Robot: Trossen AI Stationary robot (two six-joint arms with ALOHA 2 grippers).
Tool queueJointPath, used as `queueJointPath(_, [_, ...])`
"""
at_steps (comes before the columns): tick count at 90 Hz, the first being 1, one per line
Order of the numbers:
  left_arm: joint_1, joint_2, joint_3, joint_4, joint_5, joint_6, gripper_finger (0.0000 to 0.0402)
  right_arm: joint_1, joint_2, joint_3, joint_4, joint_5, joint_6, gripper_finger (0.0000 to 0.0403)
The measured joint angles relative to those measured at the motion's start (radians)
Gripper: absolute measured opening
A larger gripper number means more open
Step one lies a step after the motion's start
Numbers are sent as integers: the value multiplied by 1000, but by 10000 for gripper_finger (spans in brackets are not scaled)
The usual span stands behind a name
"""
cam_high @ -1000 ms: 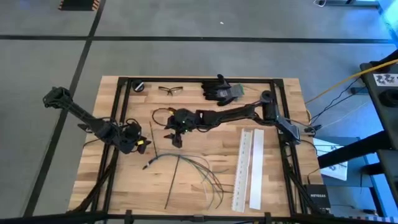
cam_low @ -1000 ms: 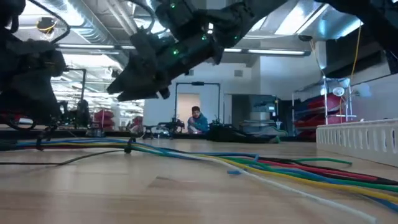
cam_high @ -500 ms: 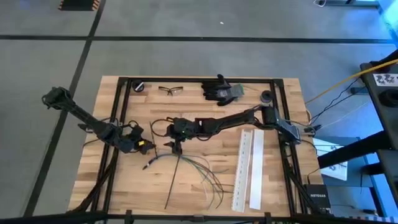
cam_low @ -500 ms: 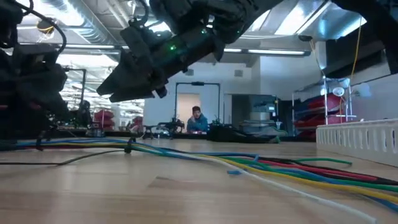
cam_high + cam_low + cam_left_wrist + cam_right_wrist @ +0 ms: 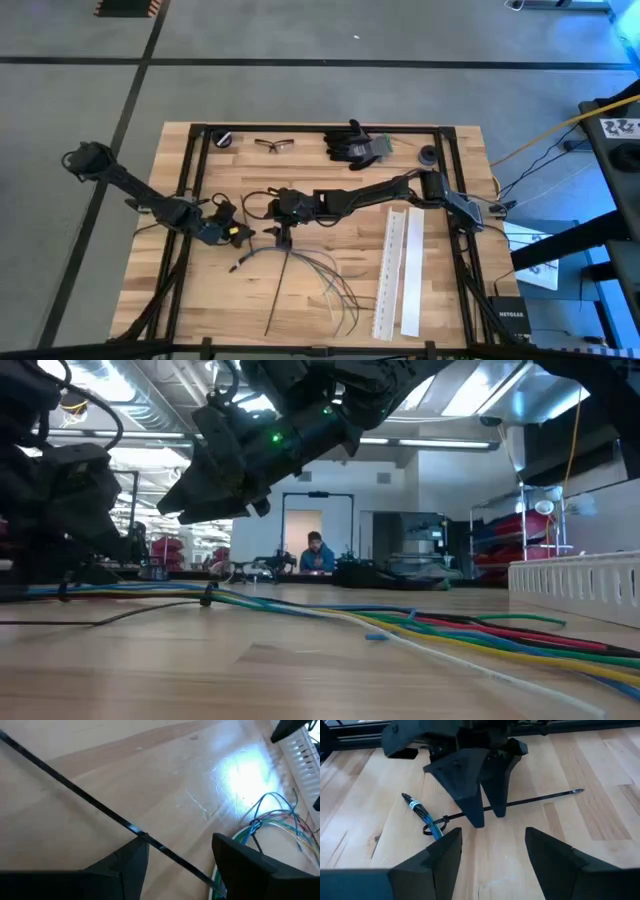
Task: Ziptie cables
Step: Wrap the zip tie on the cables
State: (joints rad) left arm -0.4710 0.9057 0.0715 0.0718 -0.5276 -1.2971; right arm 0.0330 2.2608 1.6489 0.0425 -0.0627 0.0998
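Now left gripper (image 5: pixel 283 236) has dropped onto zip tie (image 5: pixel 277 290) by cables (image 5: pixel 330 275), jaws part-open astride it, so a grab looks next; right gripper (image 5: pixel 232 232) jaws open, empty.

Cables (image 5: pixel 430 628) on table (image 5: pixel 250 680); gripper (image 5: pixel 200 510) above

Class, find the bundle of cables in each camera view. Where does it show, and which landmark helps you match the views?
High view: the cables fan out at centre front, left of the white strips.
Low view: coloured strands run across the tabletop.
Left wrist view: near the right edge, beyond the zip tie.
Right wrist view: the bundled end, beside the left hand.
Landmark: the white strips, also in the low and left wrist views.
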Motion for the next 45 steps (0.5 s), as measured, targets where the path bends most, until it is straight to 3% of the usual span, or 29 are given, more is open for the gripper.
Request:
queueJointPath(11, [4, 49, 0, 45, 0, 83, 133, 0, 0, 0, -5, -2, 0, 206])
queueJointPath(28, [4, 65, 35, 52, -11, 339, 20, 4, 0, -26, -7, -123, -6, 206])
queueJointPath(45, [4, 65, 104, 38, -31, 645, 2, 27, 1, -141, 162, -78, 61, 206])
